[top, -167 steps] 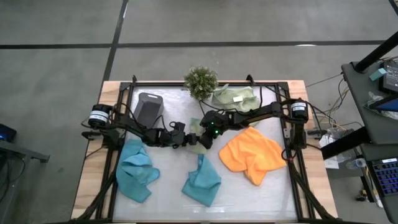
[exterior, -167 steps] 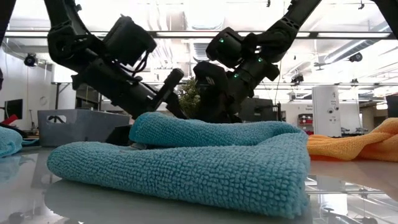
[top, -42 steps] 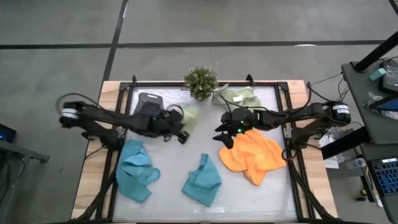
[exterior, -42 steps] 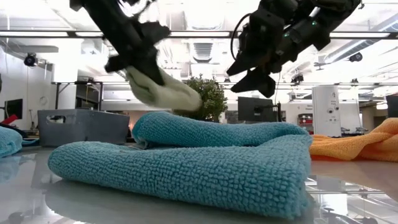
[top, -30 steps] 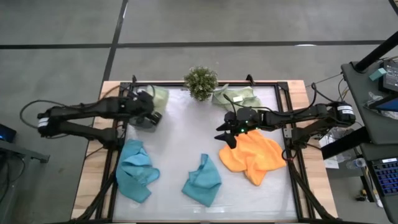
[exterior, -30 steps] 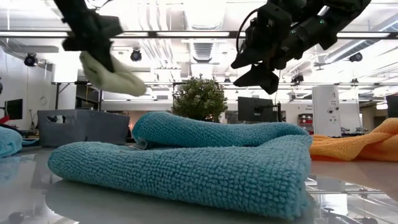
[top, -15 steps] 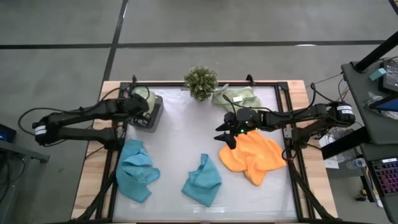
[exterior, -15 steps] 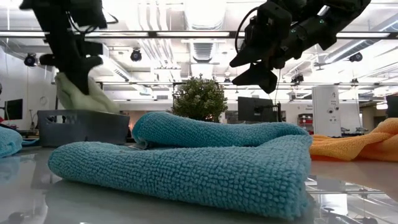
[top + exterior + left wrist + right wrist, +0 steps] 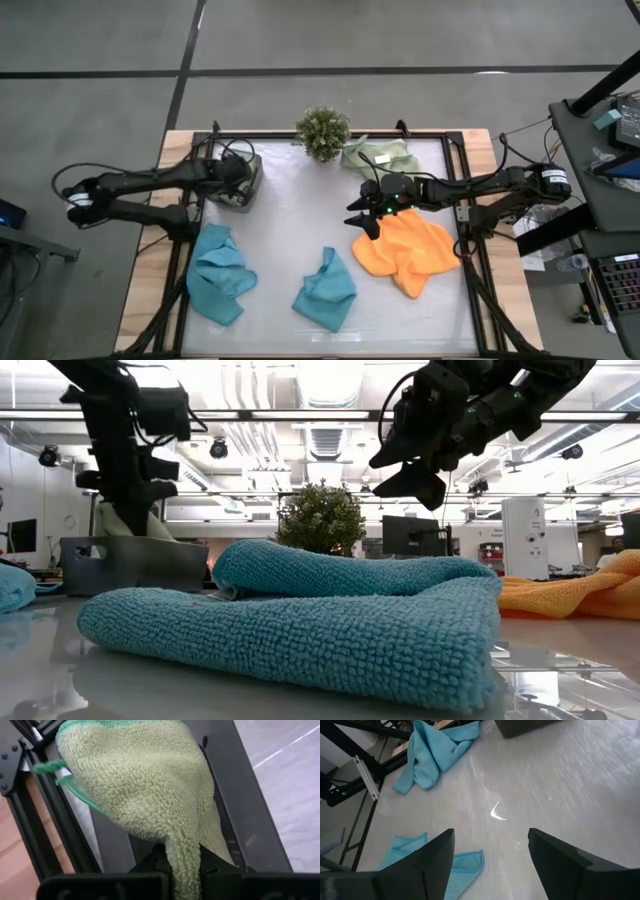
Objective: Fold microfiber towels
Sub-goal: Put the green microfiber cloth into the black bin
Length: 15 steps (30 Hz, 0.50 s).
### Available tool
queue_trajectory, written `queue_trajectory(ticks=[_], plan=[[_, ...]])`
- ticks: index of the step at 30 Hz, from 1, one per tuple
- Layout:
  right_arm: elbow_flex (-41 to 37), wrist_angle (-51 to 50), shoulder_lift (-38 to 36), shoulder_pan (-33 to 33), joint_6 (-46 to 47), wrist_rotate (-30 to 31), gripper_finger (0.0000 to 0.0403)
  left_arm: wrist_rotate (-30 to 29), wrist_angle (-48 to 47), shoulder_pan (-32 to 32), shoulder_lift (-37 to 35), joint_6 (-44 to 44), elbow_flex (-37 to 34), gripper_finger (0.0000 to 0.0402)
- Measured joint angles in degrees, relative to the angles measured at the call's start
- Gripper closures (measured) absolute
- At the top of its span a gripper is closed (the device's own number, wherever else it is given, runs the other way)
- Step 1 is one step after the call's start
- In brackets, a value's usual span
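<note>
A pale sage-green microfiber towel (image 9: 135, 780) is bunched in my shut left gripper (image 9: 236, 176) over the dark grey tray (image 9: 250, 192) at the table's far left. In the low view it shows just above the tray's rim (image 9: 140, 545). My right gripper (image 9: 360, 214) hangs open above the table, at the left edge of the orange towel (image 9: 405, 250), and holds nothing. Two teal towels (image 9: 220, 272) (image 9: 325, 290) lie crumpled near the front. A second sage towel (image 9: 380, 156) with a white tag lies at the far edge. My left gripper pinches a gathered, rope-like bunch of the sage towel (image 9: 181, 851) between its two fingers, several layers thick. The fingers slant down from the table's left. The rest of the towel fans out beyond the fingertips over the tray; whether it rests in the tray I cannot tell.
A small bushy plant (image 9: 322, 130) stands at the far edge, between the tray and the tagged towel. Black frame rails (image 9: 200, 150) run along the table's sides. Bare white tabletop (image 9: 300, 220) lies between the two arms.
My left gripper has sunk toward the tray with the sage towel and tipped more steeply down. The towel, which hung well above the tray a second ago, now reaches the tray's rim.
</note>
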Motion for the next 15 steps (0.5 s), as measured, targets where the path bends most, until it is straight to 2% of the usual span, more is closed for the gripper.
queue_trajectory(ticks=[6, 15], plan=[[-0.11, -0.01, 0.0, 0.0, 0.0, 0.0, 0.0165, 0.0, 0.2, 0.02, 3.29, -0.07, 0.0, 0.0392], [-0.17, 0.01, 0.0, 0.0, -0.02, 0.0, 0.0158, -0.03, 0.2, 0.02, 6.64, -0.01, -0.01, 0.0302]])
